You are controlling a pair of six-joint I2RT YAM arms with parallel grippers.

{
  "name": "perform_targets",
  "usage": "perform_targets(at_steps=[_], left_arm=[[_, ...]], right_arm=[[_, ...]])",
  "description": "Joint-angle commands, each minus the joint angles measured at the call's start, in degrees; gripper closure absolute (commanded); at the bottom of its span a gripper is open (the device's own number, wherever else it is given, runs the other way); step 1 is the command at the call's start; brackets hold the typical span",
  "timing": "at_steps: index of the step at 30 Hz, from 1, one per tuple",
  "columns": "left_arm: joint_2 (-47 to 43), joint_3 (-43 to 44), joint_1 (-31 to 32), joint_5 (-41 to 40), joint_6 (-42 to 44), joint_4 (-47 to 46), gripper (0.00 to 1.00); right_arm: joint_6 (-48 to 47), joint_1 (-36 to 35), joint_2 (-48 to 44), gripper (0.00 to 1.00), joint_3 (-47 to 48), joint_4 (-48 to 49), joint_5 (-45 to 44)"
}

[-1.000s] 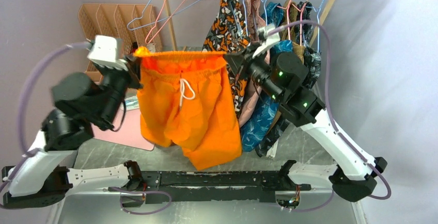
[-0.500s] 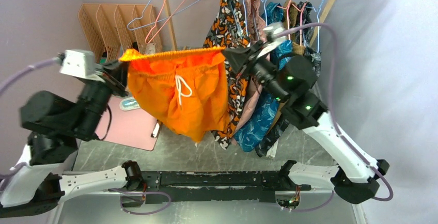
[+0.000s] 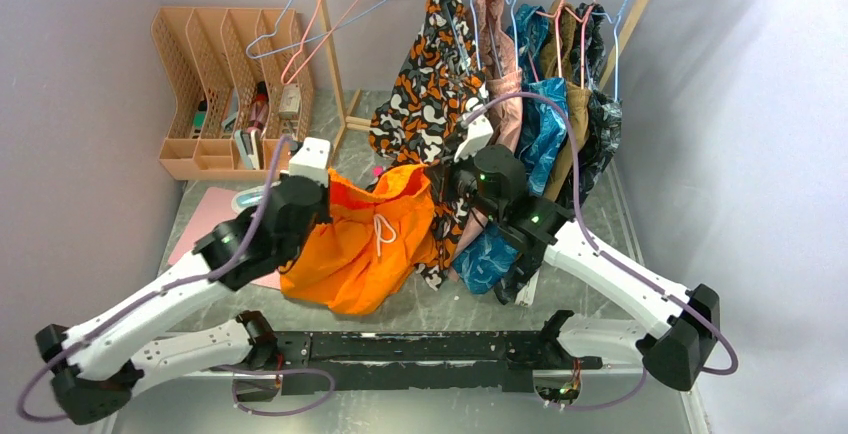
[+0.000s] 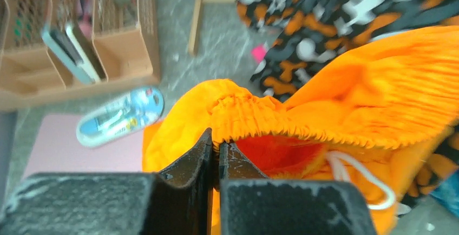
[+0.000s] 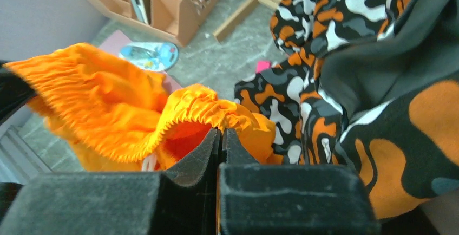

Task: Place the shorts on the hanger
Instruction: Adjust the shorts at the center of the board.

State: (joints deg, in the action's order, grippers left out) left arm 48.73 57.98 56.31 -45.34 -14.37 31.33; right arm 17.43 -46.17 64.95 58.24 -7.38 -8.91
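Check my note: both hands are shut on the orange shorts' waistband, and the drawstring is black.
Not quite: the drawstring is white, not black, as the left wrist view shows. The rest holds: the left hand and the right hand are both shut on the waistband of the orange shorts.

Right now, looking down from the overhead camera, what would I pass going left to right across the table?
Tan desk organizer → left end effector → orange shorts → right end effector → hanging blue patterned garment.
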Motion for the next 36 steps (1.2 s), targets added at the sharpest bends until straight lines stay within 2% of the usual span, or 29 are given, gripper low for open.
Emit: perform_targets(at_steps=[1,3,6,9,12,15,19,24,27,34,36], left_arm=[[2.8,-5.3,-15.7,19.5,-6.1,-2.1,0.93],[3.5,-7.1,-21.7,24.5,-9.5,-3.7,0.93],[4.5,-5.7,-26.4,26.2,-12.1,-3.1,0.93],[4.6,1.7,-27.0,23.9,-12.3,0.7,0.93],[4.1,14.7,-27.0,23.3,-10.9,4.4,0.93],[2.3,18.0,-27.0,21.1,-9.0,3.3,0.93],[2.1,10.8,-27.0,18.8,-9.9,3.5,0.93],[1.0,-5.0,-27.0,23.2,-15.7,-0.8,0.93],[1.7,-11.4,-27.0,26.1,-19.1,-3.2,0.93],[10.0,-16.3,-27.6,29.1,-22.1,-7.8,0.93],[13.4,-15.9,-27.7,28.9,-22.4,-7.7,0.93]], right_arm=[[1.4,0.4,1.1,1.0,-2.6,1.1,-3.7],[0.9,0.3,1.5,1.0,-3.1,0.7,-5.0],[-0.6,0.3,1.3,1.0,-1.9,0.0,-6.5],[-3.3,0.2,0.4,1.0,4.2,-2.0,-7.4],[-5.3,0.1,-1.4,1.0,11.3,-3.6,-6.0],[-5.6,0.0,-2.4,1.0,12.3,-2.6,-5.9],[-1.9,0.1,-1.6,1.0,4.3,0.3,-6.4],[5.0,0.1,-0.8,1.0,-8.5,5.2,-3.7],[7.1,0.1,-0.1,1.0,-12.0,6.4,-1.7],[7.8,0.0,2.6,1.0,-14.2,5.6,-1.7],[7.2,0.1,2.8,0.92,-13.6,4.7,-1.5]])
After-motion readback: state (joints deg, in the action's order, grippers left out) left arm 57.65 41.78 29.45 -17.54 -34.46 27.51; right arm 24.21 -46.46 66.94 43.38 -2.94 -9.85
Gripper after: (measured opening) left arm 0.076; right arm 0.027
